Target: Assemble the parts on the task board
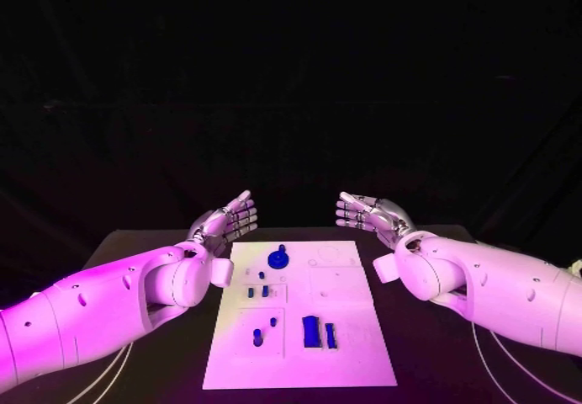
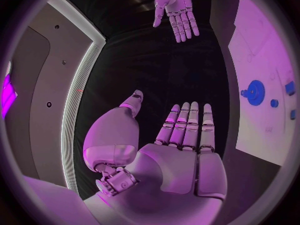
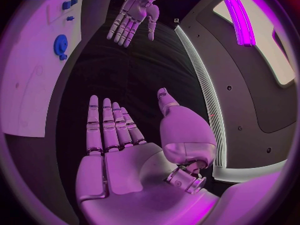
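A: White board (image 1: 299, 316) lies mid-table (image 1: 145, 252), long side running front to back. Head view: blue gear (image 1: 280, 257) near the board's far-left corner, small blue bits (image 1: 257, 292) along the left edge below it, two taller blue blocks (image 1: 318, 333) toward the near edge, one more blue piece (image 1: 257, 337) left of them.

B: Hands?

A: Left hand (image 1: 225, 221) off the far-left corner, right hand (image 1: 370, 215) off the far-right corner. Both raised off the table, fingers straight and spread, holding nothing. Neither touches the board.

B: Left wrist view?

A: Left hand (image 2: 178, 150) flat, palm bare. Gear (image 2: 255, 91) and small pegs (image 2: 275, 103) show on the board (image 2: 262, 45) beside it. Right hand (image 2: 177, 10) across, fingers apart as well.

B: Right wrist?

A: Same picture mirrored: right hand (image 3: 122, 155) flat with nothing in it, left hand (image 3: 132, 17) opposite, gear (image 3: 60, 44) on the board (image 3: 37, 85).

B: Stage?

A: Can't settle it. Bare hands still moving, off the board, fit a moment ahead of a pick or after the last seat. Can't tell which pieces sit in sockets and which lie loose.

B: If a pick comes?

A: My call: come down from above, pinch one small piece by its sides, keep the other fingers off its neighbours; they sit close. Risk: nudging the board, which doesn't look clamped.
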